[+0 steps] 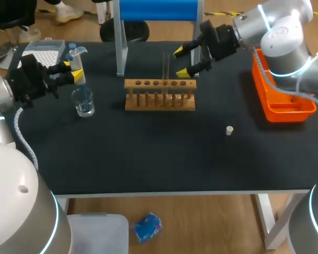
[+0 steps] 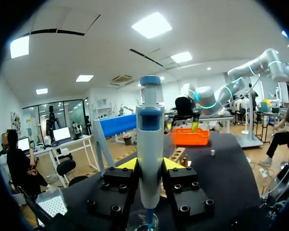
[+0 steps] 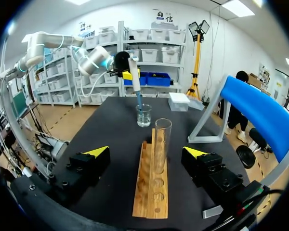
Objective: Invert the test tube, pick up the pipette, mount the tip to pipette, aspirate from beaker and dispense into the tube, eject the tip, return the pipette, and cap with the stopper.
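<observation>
Left gripper [image 1: 70, 71]: pinches pipette [image 1: 78, 74] over beaker [image 1: 84, 101], near table's [image 1: 148, 153] left edge.
Right gripper [image 1: 181, 62]: spread, tube [image 1: 166, 66] just ahead.
Stopper [image 1: 229, 130]: 4 o'clock of rack [image 1: 160, 95].

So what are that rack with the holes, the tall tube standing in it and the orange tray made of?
The rack looks like unpainted wood: pale brown and matt. The test tube seems glass or clear plastic, I cannot tell which: it is see-through with a shiny rim. The orange tray looks like moulded plastic: one bright even colour, slightly glossy.
</observation>
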Available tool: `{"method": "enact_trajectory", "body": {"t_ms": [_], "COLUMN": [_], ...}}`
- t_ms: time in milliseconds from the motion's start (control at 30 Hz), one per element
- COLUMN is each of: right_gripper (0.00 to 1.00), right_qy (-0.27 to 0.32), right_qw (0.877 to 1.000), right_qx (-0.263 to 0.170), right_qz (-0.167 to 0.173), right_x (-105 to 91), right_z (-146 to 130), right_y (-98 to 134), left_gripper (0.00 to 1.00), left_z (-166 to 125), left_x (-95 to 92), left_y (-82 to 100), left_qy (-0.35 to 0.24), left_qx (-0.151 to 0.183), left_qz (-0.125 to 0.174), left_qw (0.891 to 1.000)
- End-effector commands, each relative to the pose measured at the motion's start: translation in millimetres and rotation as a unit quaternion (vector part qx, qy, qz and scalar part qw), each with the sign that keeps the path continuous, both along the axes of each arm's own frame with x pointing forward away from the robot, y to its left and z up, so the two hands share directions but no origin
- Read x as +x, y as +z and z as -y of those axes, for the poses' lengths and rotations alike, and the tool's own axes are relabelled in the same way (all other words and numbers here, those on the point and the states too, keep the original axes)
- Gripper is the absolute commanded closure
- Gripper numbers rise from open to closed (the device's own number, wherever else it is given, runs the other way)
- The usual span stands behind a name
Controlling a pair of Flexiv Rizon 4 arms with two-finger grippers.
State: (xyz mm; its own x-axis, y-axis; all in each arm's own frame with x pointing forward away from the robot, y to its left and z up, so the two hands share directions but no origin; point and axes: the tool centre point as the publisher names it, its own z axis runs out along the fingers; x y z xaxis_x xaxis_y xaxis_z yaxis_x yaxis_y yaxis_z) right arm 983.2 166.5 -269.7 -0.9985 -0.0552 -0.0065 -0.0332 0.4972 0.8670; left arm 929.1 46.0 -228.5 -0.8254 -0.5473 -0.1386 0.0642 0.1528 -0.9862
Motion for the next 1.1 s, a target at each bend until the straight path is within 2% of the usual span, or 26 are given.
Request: {"method": "enact_trajectory", "body": {"t_ms": [33,833,1100], "right_gripper": [0.00,0.00,0.00], "right_qy": [0.003,0.007,0.007], "right_qw": [1.000,1.000,1.000], "right_qx": [-0.005,-0.005,-0.005], "right_qz": [-0.001,-0.001,-0.001], "right_x": [4.5,4.0,4.0], "right_z": [-2,-2,-2], "right_y": [-6,-7,-7], "left_gripper": [1.00,1.00,1.00], "left_z": [0,0,-4], "left_x": [-0.2,-0.7,1.8], "left_y": [0.4,2.5,21.7], "left_qy": [0.002,-0.003,0.000], "left_qx": [0.000,-0.003,0.004], "left_qz": [0.000,-0.002,-0.003], "left_qw": [1.000,1.000,1.000]}}
